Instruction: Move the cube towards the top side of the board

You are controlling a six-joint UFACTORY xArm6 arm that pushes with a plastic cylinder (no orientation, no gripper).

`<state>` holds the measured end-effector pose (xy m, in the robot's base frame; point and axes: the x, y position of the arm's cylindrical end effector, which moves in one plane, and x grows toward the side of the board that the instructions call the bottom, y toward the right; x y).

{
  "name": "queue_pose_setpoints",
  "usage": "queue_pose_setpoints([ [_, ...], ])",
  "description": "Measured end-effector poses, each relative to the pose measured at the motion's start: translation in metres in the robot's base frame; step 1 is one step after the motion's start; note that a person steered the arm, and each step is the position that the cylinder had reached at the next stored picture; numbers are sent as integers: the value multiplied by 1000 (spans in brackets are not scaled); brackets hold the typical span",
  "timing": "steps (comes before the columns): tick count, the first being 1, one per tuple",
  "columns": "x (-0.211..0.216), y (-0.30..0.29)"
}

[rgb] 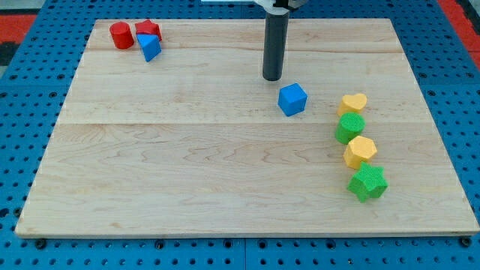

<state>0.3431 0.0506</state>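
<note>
My tip (271, 78) rests on the wooden counter (187, 165) just above and left of the blue cube (292, 99), near the frame's centre, not touching it. The arm has no jaws, only the rod. No writing or labels can be read on any block or on the counter.

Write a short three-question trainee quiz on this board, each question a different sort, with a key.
1. True or false: my tip touches the blue cube.
2. How many green blocks stand in the column at the view's right? A) one B) two C) three
3. Fill in: the red cylinder sits at the board's top ____ corner in the view.

Key: 1 false, it is just up-left of the cube, apart; 2 B; 3 left.
</note>
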Motion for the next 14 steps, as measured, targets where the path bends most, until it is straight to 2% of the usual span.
queue_pose_setpoints([
  [3,0,11],
  [4,-6,42],
  [5,16,95],
  [7,84,-1],
  [9,100,-30],
  [12,90,-58],
  [13,98,-58],
  [14,124,-61],
])
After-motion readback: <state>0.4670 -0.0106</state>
